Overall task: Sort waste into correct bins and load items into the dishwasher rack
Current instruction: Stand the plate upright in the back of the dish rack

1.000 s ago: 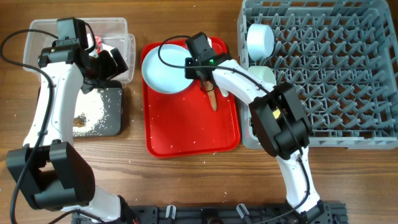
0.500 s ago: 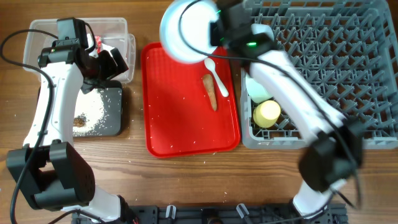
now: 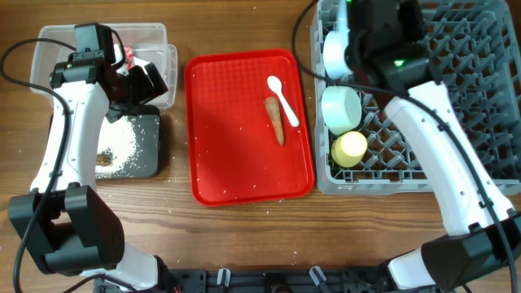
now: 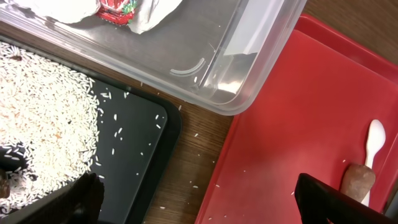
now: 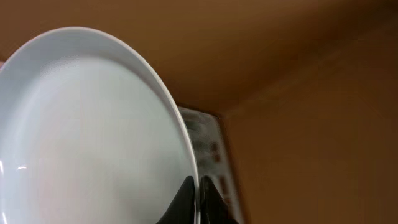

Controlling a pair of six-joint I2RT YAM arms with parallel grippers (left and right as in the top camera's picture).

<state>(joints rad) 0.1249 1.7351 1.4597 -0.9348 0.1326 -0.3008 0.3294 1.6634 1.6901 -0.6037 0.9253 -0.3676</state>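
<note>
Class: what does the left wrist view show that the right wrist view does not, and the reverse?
Left wrist only: clear tub holding the wrapper, rice grains on the black tray, spoon and carrot piece on the red tray. Right wrist only: pale blue plate, its rim pinched by the right fingers. Shared: no object; each shows its own fingers.

Nothing readable here

Some print is seen on the crumpled red-and-white wrapper in the clear tub, but no words can be made out.
</note>
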